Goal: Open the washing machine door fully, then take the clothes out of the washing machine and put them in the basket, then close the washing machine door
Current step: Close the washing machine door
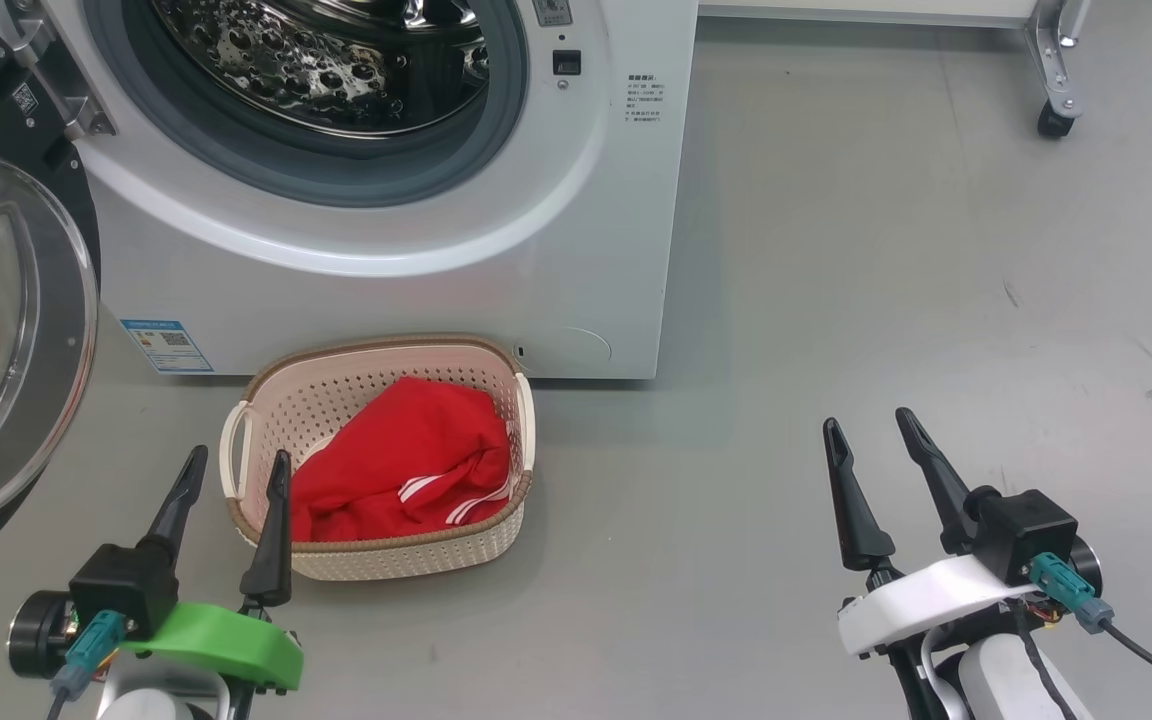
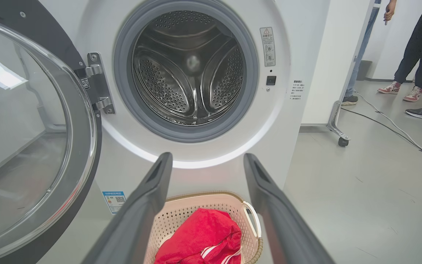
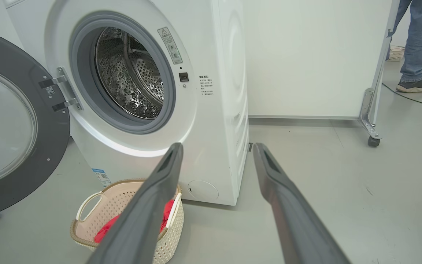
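- Washing machine door (image 1: 6, 330) stood swung wide open at the far left, its glass bowl bulging toward the room.
- Left gripper (image 1: 241, 456) hovered level, above and back from the basket, its 2 fingers spread wide, holding nothing.
- Basket (image 1: 376, 560) sat on the floor just in front of the washing machine (image 1: 576, 250), with the red, white-striped clothes (image 1: 406, 460) heaped inside.
- Right gripper (image 1: 866, 420) hung above grey floor, right of the machine, fingers wide apart and empty.

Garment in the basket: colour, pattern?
The garment is red with thin white stripes; head view shows it best.
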Tool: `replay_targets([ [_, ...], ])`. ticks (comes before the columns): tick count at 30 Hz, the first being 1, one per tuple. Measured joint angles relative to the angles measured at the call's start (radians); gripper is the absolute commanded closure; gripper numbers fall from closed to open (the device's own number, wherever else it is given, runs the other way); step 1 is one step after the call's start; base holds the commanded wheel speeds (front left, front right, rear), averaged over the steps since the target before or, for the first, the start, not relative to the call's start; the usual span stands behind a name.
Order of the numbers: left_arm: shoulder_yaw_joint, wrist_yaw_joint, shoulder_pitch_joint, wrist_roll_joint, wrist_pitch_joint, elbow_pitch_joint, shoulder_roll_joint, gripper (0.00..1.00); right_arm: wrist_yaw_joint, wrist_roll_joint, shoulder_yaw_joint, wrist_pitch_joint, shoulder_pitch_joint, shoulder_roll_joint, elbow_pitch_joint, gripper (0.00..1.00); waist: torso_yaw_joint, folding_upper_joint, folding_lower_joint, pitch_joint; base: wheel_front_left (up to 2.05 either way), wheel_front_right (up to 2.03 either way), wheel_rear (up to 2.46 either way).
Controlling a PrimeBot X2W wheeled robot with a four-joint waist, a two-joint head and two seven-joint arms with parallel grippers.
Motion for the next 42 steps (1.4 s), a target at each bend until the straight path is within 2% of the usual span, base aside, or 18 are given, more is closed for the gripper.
replay_targets([
  [24, -0.008, -0.008, 0.0, 0.022, 0.0, 0.004, -0.004, 0.0, -0.001, 0.0, -0.01, 0.0, -0.005, 0.0, -0.002, 0.0, 0.011, 0.0, 0.0, -0.004, 0.0, 0.0, 0.0],
  [31, -0.015, -0.008, -0.001, 0.022, 0.0, 0.005, -0.01, 0.0, -0.001, 0.0, -0.01, 0.0, -0.004, 0.0, -0.006, 0.0, 0.051, 0.0, 0.0, 0.004, 0.0, 0.0, 0.0],
  [42, -0.01, -0.008, -0.002, 0.022, 0.0, 0.009, -0.018, 0.0, 0.0, -0.007, -0.002, 0.0, -0.006, -0.001, -0.009, 0.0, 0.181, 0.0, 0.0, 0.018, 0.0, 0.0, 0.0],
])
